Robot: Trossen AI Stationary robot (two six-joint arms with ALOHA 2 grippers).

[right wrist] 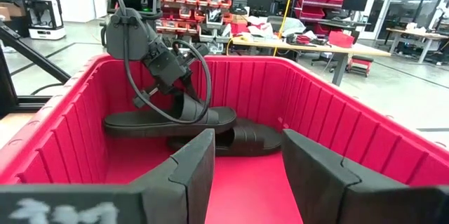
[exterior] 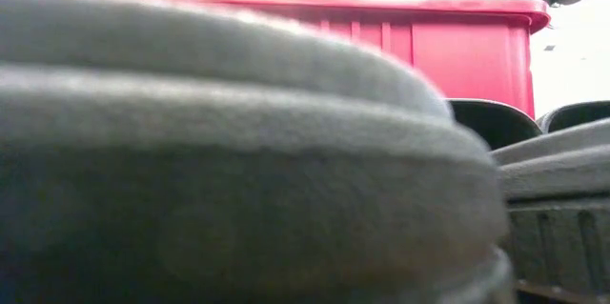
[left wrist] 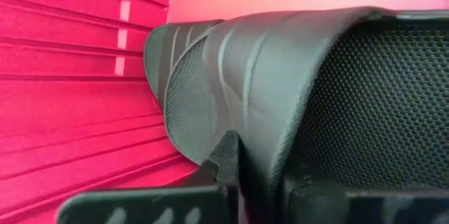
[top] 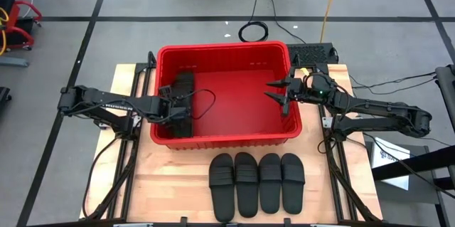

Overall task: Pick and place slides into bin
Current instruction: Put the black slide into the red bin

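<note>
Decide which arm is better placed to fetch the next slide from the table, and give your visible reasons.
Probably the right. Its end effector is open and empty above the bin, near the four slides on the table. The left end effector is shut on a slide inside the bin, beside another slide.

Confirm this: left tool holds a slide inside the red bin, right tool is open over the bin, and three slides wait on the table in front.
Not quite: four slides wait on the table, not three, as the high view shows. The rest stands: the left tool holds a slide inside the red bin, and the right tool is open over it.
</note>
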